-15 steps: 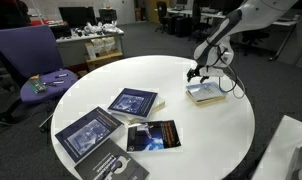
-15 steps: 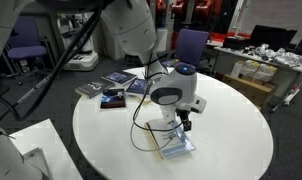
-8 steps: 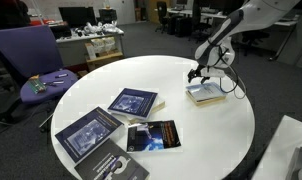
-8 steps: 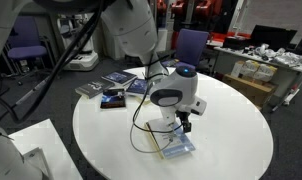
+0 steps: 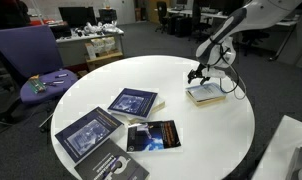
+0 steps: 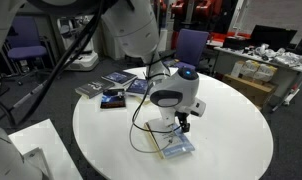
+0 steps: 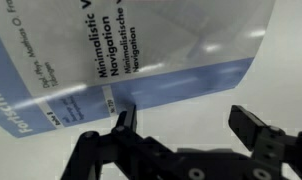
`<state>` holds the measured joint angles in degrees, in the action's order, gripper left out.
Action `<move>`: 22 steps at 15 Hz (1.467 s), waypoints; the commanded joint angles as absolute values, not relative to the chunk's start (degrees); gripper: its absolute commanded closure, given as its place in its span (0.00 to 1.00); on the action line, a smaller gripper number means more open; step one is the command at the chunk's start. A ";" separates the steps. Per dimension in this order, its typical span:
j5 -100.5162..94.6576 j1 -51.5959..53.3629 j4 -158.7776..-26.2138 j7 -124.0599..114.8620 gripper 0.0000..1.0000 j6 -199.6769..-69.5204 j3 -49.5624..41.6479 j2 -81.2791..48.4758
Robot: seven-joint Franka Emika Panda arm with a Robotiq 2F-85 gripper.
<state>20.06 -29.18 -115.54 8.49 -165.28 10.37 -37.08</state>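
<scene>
Books number five: four dark books [image 5: 133, 101] clustered near-left on the round tabletop [image 5: 221, 135], one blue-banded book [image 5: 206, 95] far-right, flat, cover up, directly under the released hand [image 5: 196, 75], fingers spread wide. Only the wrist view shows its cover print, lines running up the picture; its long axis is unclear
</scene>
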 commanded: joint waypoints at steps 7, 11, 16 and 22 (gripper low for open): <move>23.02 -31.03 -116.59 11.24 0.00 -164.90 12.05 -35.03; 23.05 -30.79 -116.10 11.04 0.00 -164.96 11.69 -34.58; 22.26 -30.05 -115.21 10.16 0.00 -169.02 10.92 -34.78; 21.03 -29.43 -113.99 9.46 0.00 -170.38 9.99 -36.88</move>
<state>21.40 -30.18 -114.44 9.77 -169.34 10.85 -36.52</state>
